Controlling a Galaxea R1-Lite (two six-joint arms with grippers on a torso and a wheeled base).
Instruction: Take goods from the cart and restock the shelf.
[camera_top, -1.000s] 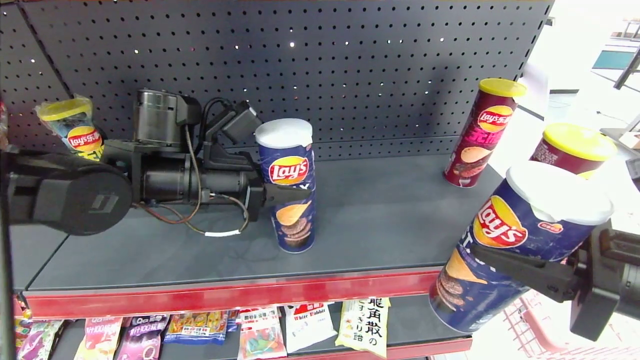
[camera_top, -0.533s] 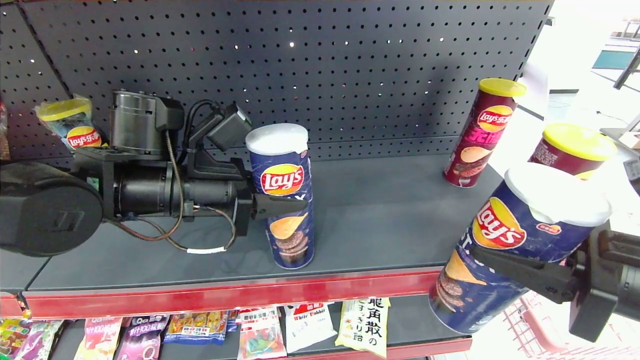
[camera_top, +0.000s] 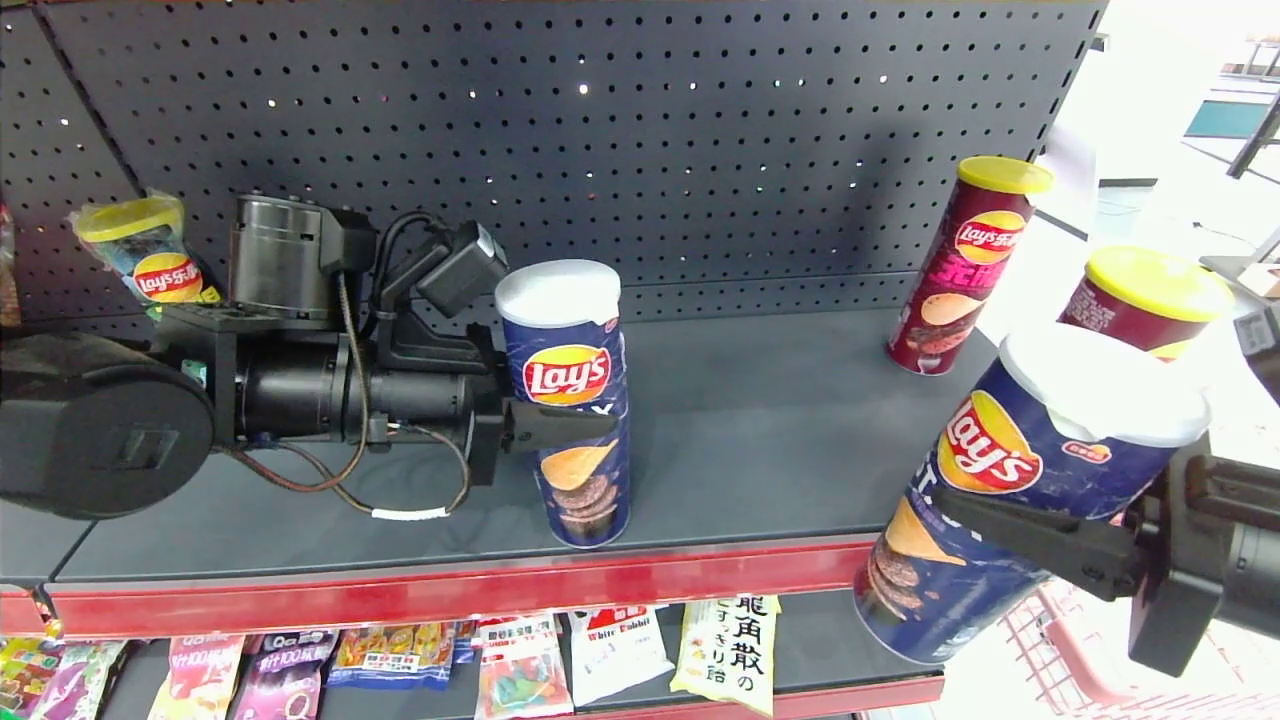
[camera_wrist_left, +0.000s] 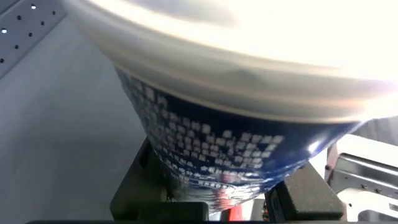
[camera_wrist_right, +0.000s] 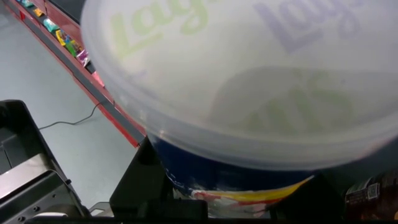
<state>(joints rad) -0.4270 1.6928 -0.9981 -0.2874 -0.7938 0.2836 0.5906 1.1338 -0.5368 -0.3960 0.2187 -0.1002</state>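
Chips fill both grippers. At centre frame in the head view the left gripper (camera_top: 562, 425) is closed across the middle of a blue canister (camera_top: 572, 400), one dark finger (camera_top: 560, 422) lying over its front just below the logo; the canister stands upright with its white lid on top, its base low over the grey shelf (camera_top: 760, 440) and just behind the red front lip (camera_top: 450, 590) (whether it actually rests on the shelf cannot be told). The left wrist view looks down past that lid to the blue wall (camera_wrist_left: 211, 149), with a black pad (camera_wrist_left: 305, 193) pressed to it.

At lower right of the frame the right gripper (camera_top: 1000, 515) clamps a second blue canister (camera_top: 1030, 470) – tilted, lid leaning to the right, held off the right end of the shelf and above the pink wire cart (camera_top: 1060, 650). Its pale lid (camera_wrist_right: 249, 81) looms in the right wrist view.

A maroon canister (camera_top: 960, 265) with a yellow lid stands at the shelf's far right – another one (camera_top: 1145, 295) shows behind the held canister. A wrapped, yellow-lidded can (camera_top: 150, 250) sits at upper left against the pegboard (camera_top: 600, 120). Snack packets (camera_top: 520, 660) line the tier below
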